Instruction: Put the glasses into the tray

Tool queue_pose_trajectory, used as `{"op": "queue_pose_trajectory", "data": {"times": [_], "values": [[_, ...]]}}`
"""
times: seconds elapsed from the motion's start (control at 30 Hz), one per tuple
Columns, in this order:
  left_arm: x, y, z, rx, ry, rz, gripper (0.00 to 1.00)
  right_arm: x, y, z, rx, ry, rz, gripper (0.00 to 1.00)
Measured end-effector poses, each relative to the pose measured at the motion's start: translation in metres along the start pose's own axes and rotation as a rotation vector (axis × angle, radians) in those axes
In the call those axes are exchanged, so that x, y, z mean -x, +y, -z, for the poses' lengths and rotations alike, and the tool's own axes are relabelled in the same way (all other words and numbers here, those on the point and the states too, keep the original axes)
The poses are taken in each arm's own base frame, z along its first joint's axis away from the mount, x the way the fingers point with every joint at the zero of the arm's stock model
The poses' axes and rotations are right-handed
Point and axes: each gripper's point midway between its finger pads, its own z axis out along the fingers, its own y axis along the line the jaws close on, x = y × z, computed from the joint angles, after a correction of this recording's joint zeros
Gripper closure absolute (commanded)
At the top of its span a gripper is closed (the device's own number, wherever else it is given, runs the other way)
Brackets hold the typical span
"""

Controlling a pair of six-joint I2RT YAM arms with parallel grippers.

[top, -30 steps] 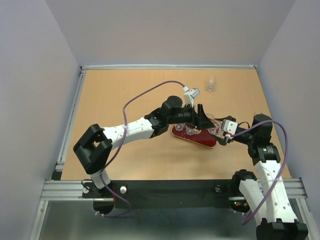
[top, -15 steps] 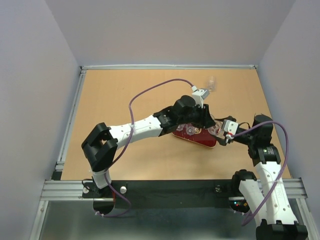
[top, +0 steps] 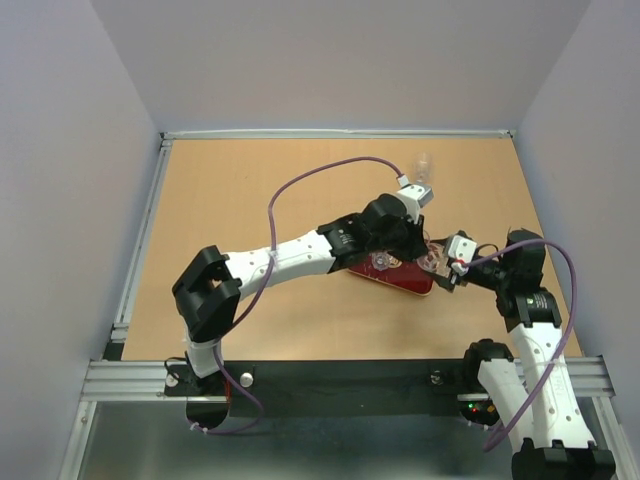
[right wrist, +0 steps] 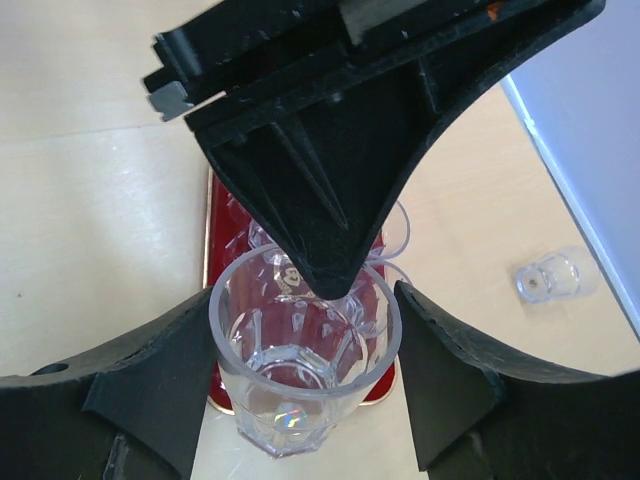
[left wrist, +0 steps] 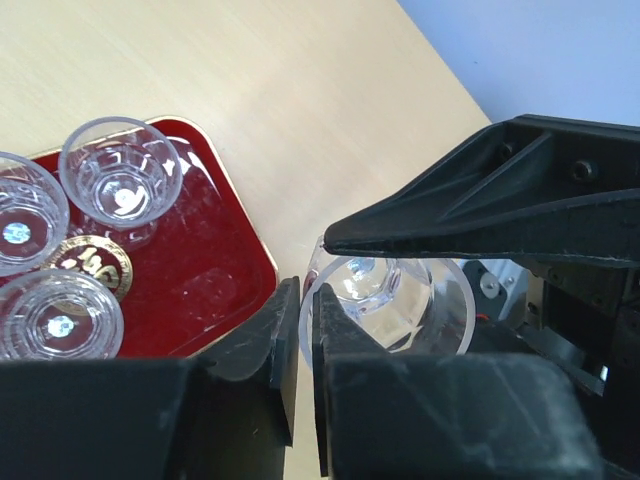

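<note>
Glasses (left wrist: 120, 185): at least three stand in the red tray (left wrist: 215, 290), just left of the left pincer (left wrist: 300, 335). Any others there are hidden under the arm. One more glass (left wrist: 400, 300) is held upright between the right pincer's (right wrist: 300, 320) wide-set fingers, beside the tray's corner. The left pincer's jaws, nearly closed, pinch that glass's rim wall. A last glass (right wrist: 548, 278) sits on the table well beyond both pincers. The task looks mostly done, with these two left to place.

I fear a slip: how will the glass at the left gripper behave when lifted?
Probably stiff and light: the glass is small and thin-walled. Its glossy clear wall may slip. Taken by the rim, it could tilt.
</note>
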Motion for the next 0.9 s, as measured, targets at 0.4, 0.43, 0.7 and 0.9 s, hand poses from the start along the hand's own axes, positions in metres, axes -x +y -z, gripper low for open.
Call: {"op": "queue_pose_trajectory", "data": {"times": [0.4, 0.43, 0.7, 0.9], "values": [[-0.002, 0.022, 0.002, 0.172, -0.028, -0.089, 1.00, 0.004, 0.003, 0.001, -0.007, -0.008, -0.105, 0.00], [-0.003, 0.025, 0.003, 0.183, -0.028, -0.093, 1.00, 0.004, 0.004, 0.001, -0.007, -0.008, -0.122, 0.00], [-0.014, 0.047, 0.016, 0.263, -0.018, -0.138, 1.00, 0.011, 0.000, 0.002, -0.020, -0.005, -0.207, 0.00], [-0.017, 0.053, 0.018, 0.285, -0.009, -0.173, 1.00, 0.001, -0.004, 0.002, -0.059, 0.041, -0.320, 0.00]]}}
